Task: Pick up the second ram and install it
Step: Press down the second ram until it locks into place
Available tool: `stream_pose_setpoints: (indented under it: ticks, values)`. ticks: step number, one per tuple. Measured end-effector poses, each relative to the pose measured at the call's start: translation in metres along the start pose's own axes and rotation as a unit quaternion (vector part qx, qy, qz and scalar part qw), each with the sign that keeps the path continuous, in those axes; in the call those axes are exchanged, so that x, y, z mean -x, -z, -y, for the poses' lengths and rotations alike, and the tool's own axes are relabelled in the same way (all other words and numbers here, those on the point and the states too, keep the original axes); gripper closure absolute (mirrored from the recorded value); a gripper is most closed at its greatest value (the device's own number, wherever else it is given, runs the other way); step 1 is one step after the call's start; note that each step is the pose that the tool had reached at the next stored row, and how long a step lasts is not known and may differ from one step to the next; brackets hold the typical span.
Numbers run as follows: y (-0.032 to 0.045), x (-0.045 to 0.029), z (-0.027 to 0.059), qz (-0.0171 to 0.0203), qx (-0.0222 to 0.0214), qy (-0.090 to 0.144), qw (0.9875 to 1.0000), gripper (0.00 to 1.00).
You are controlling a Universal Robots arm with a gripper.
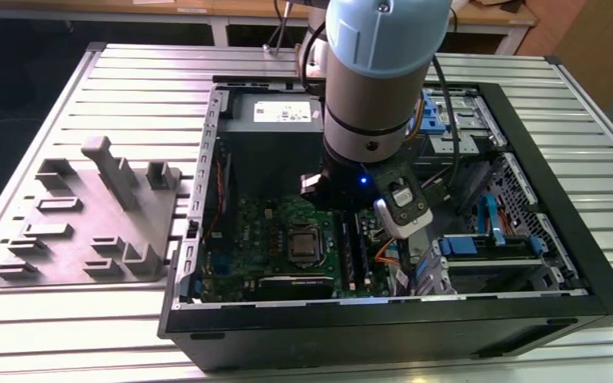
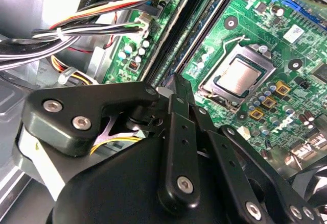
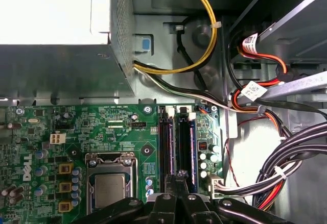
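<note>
second ram (image 3: 190, 147): a dark strip with a blue edge, standing on its long edge in one of the two parallel memory slots on the motherboard (image 3: 102, 127); whether it is fully seated I cannot tell
gripper (image 3: 180, 177): fingers pressed together, with nothing visible between them; tips just over the near end of the slot pair in both wrist views (image 2: 176, 83)
room at the slots: narrow; processor socket (image 3: 110, 185) close on the exterior view's left; small capacitors and a bundle of cables (image 3: 286, 152) close on the exterior view's right
far edge: power supply (image 3: 51, 9) lies beyond the slots' far ends; yellow and black wires run from it
computer case (image 1: 562, 215): lies on its side, open on top; holds the motherboard, power supply, cables and blue-tabbed drive bays; the arm (image 1: 376, 80) reaches down into the middle
grey tray (image 1: 83, 223): on the table (image 1: 29, 335), just beside the case on the exterior view's left; moulded posts upright
</note>
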State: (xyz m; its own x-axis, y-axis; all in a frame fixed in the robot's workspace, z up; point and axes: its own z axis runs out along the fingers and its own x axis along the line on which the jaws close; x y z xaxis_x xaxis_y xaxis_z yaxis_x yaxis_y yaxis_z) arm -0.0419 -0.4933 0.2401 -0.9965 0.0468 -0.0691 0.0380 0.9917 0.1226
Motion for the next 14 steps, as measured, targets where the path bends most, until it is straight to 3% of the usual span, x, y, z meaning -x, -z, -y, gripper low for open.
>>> stream_pose_setpoints:
  ticks: [14]
  values:
    - [-0.0007,-0.0002,-0.0048,0.0001,-0.0014,0.0,1.0,0.93]
